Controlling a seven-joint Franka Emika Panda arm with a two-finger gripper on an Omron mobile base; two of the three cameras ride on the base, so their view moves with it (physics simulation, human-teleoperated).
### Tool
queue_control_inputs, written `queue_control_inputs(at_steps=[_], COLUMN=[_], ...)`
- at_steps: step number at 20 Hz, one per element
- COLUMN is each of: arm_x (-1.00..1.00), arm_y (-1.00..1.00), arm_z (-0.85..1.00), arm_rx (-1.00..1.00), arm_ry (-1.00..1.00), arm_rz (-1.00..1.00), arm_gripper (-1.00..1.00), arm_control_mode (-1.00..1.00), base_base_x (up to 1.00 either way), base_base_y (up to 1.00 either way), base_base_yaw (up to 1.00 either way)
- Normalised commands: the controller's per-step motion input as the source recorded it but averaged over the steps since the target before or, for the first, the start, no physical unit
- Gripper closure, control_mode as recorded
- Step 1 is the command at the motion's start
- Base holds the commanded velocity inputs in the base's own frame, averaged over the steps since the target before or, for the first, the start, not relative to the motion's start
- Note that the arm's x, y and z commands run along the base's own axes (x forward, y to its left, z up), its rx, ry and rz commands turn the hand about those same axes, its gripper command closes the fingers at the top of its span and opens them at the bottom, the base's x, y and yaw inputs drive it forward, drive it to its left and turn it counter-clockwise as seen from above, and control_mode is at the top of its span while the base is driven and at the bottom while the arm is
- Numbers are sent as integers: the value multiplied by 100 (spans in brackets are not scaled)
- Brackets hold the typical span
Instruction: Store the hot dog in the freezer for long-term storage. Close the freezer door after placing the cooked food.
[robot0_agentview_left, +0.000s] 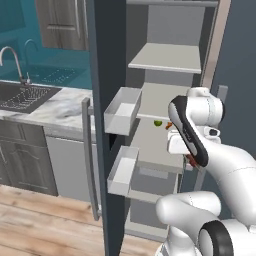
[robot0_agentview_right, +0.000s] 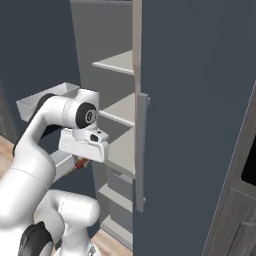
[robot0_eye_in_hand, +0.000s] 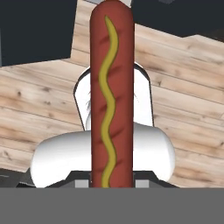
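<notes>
The slender reddish-brown hot dog, glossy with a wavy yellow mustard line along it, stands clamped in the closed jaws of the white arm's gripper, held just in front of the open slate-blue freezer. In the hand view it runs lengthwise over pale wood-plank floor. The freezer door stands swung open at the left, carrying two white inner bins. On a pale grey middle shelf lies a small round green fruit. Far left, a marbled worktop holds a dark sink.
</notes>
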Motion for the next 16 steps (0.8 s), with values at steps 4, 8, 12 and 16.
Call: queue_control_inputs(at_steps=[4,8,12,16], arm_x=[0,0,0,0], arm_y=[0,0,0,0], arm_z=[0,0,0,0], arm_rx=[0,0,0,0], arm_ry=[0,0,0,0], arm_rz=[0,0,0,0], arm_gripper=[100,100,100,100], arm_control_mode=[100,100,100,100], base_base_x=[3,4,5,0], base_base_y=[16,10,11,22], base_base_yaw=[0,0,0,0])
